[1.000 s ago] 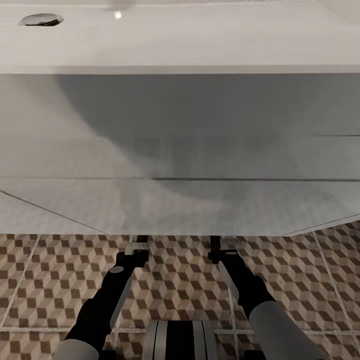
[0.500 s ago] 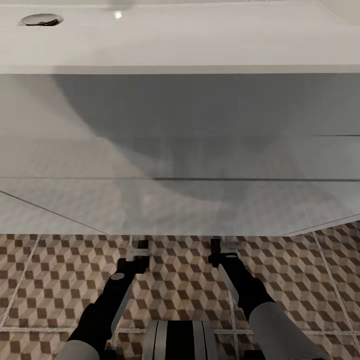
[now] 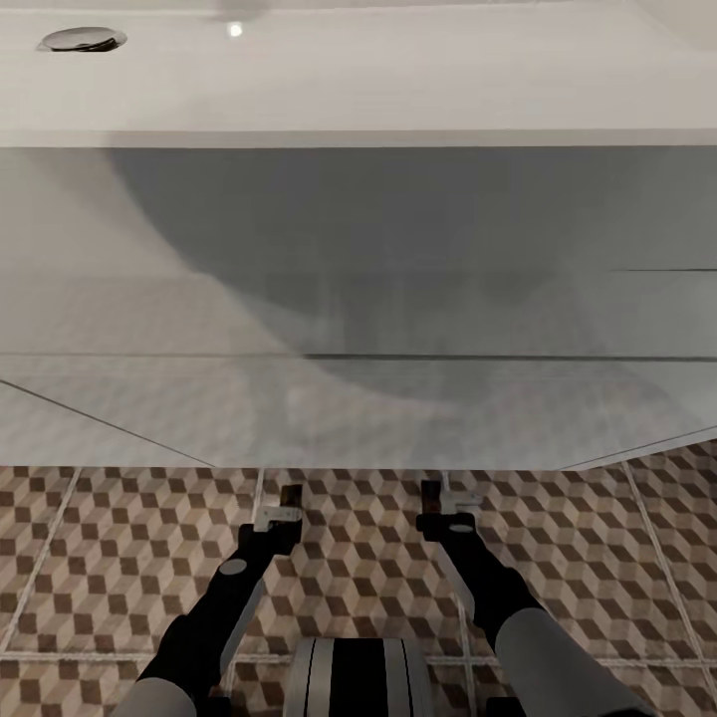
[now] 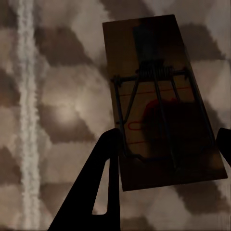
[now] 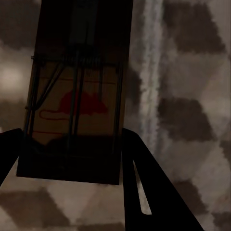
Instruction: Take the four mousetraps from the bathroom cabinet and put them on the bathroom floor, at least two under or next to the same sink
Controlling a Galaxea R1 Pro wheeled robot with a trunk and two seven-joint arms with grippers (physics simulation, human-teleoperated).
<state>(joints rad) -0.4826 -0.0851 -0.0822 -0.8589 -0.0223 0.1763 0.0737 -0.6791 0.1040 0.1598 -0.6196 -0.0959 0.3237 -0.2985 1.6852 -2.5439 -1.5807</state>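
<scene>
- Head view: our left hand (image 3: 286, 505) and right hand (image 3: 439, 501) reach low over the bathroom floor (image 3: 100, 558), just before the front edge of the white sink (image 3: 358, 90), whose drain (image 3: 82, 39) sits far left.
- Left wrist view: left hand pinching a mousetrap (image 4: 163, 103) between both fingers, cube tiles behind it.
- Right wrist view: right hand pinching another mousetrap (image 5: 79, 91) the same way, beside a pale grout line (image 5: 150, 72).
</scene>
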